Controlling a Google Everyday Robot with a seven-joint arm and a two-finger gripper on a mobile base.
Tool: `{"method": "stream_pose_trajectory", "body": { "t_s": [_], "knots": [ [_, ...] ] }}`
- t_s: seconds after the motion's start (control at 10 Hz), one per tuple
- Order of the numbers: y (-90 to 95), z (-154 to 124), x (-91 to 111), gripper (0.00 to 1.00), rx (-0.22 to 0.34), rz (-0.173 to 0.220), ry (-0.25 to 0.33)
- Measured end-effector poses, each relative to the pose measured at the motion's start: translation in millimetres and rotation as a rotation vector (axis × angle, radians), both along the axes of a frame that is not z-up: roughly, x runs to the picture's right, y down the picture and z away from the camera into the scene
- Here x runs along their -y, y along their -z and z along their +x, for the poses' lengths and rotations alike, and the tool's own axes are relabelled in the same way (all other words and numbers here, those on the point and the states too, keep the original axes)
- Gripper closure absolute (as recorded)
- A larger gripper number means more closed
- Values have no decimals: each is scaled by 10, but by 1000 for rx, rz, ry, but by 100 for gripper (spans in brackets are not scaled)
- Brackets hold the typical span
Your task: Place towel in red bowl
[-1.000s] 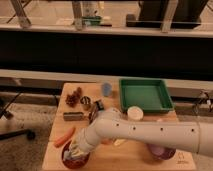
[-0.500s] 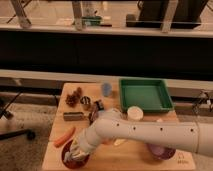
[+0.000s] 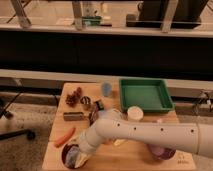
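The red bowl (image 3: 68, 156) sits at the front left corner of the wooden table (image 3: 135, 155). A pale towel (image 3: 75, 158) lies bunched inside it. My white arm reaches in from the right. The gripper (image 3: 81, 148) is above the bowl's right rim, well over the towel and not touching it. The arm hides part of the bowl and towel.
A green tray (image 3: 145, 94) stands at the back right. A blue cup (image 3: 106, 88), a white cup (image 3: 134, 113), a brown cluster (image 3: 74, 97), a dark bar (image 3: 73, 116) and an orange carrot (image 3: 65, 136) lie around. A purple bowl (image 3: 162, 151) is front right.
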State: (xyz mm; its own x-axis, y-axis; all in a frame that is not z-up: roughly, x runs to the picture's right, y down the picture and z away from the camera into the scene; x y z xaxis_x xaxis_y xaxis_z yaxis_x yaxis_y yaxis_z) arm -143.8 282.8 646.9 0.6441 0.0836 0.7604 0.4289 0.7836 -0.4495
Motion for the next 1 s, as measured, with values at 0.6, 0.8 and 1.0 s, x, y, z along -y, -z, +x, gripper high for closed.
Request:
{"method": "stream_pose_trajectory", "body": {
  "t_s": [0.6, 0.8, 1.0],
  "knots": [
    [17, 167, 166, 20, -27, 16, -43],
    [20, 261, 270, 20, -52, 45, -62],
    [45, 406, 410, 20, -90, 91, -89]
  ]
}}
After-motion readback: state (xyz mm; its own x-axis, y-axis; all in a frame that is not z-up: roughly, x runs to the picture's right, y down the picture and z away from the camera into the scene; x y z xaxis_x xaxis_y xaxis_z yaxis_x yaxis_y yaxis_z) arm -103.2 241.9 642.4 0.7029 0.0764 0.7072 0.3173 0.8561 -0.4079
